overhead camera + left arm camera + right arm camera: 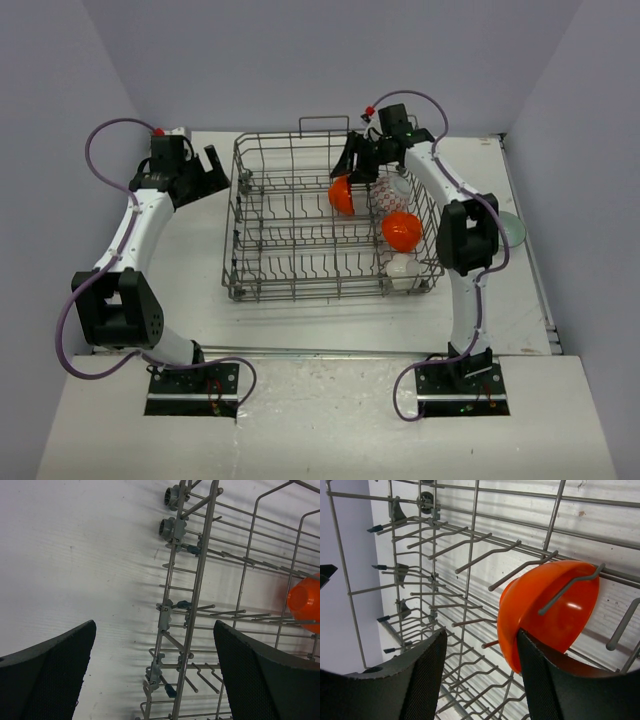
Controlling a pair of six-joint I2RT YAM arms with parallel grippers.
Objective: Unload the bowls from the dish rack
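Note:
The grey wire dish rack [330, 296] stands mid-table. One orange bowl [342, 195] stands on edge among the tines at its back. A second orange bowl [402, 231], a white bowl with red pattern [392, 200] and a plain white bowl [400, 268] sit along its right side. A blue-teal bowl [512, 228] lies on the table right of the rack, partly behind my right arm. My right gripper [352, 170] is open over the back orange bowl [547, 612], whose rim touches the right finger [555, 680]. My left gripper [205, 170] is open and empty at the rack's left wall [197, 575].
The rack's loop handle [324, 122] rises at its back edge. Upright tines [470, 555] surround the orange bowl, one hooked across its front. Grey walls close in the table on the left, back and right. Bare white table [75, 555] lies left of the rack.

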